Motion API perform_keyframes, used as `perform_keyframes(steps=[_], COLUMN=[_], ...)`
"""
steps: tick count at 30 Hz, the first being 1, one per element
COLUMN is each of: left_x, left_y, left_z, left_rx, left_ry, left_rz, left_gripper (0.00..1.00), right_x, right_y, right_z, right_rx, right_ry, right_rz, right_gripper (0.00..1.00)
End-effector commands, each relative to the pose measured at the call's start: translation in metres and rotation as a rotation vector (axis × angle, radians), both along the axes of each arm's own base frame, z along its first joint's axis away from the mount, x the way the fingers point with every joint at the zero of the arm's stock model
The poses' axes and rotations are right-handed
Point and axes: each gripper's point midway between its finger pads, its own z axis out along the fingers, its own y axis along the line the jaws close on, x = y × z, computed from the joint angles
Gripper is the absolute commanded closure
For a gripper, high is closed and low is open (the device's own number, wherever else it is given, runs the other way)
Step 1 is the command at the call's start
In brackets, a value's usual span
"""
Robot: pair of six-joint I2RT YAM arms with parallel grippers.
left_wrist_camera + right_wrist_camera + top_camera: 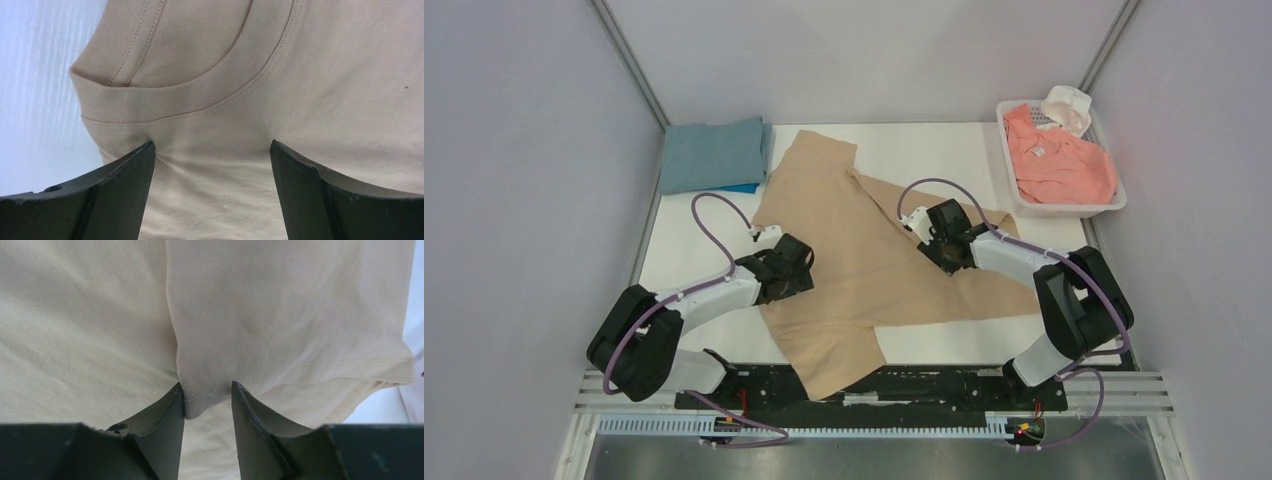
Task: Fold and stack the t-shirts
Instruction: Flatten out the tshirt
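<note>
Tan t-shirt (864,270) spread flat, left hand (212,146) released at collar, right hand (206,386) closing on hem.

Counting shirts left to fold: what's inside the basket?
A crumpled pink shirt fills the basket, with a white item at its far edge. Anything beneath the shirt is hidden.

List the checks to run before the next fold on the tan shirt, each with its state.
1. Left tool open over the tan t-shirt, just below the collar: ok.
2. Shirt hem between the fingers of the right tool: ok.
3. Right tool clamped on it: not yet.
4. Shirt wholly on the table: not ok, one end overhangs the near edge.
5. Folded grey-blue t-shirt clear of both arms: ok.
</note>
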Motion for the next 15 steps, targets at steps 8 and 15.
perform_keyframes(steps=[8, 15], left_x=[0.0, 0.0], left_y=[0.033, 0.031], left_z=[0.0, 0.0], left_rx=[0.132, 0.132], left_ry=[-0.006, 0.002], left_rz=[0.096, 0.085], left_gripper=[0.09, 0.09], right_x=[0.017, 0.012], right_y=[0.011, 0.026], right_z=[0.019, 0.027], right_rx=[0.021, 0.098], right_ry=[-0.061, -0.046], right_rz=[0.037, 0.1], right_gripper=[0.61, 0.66])
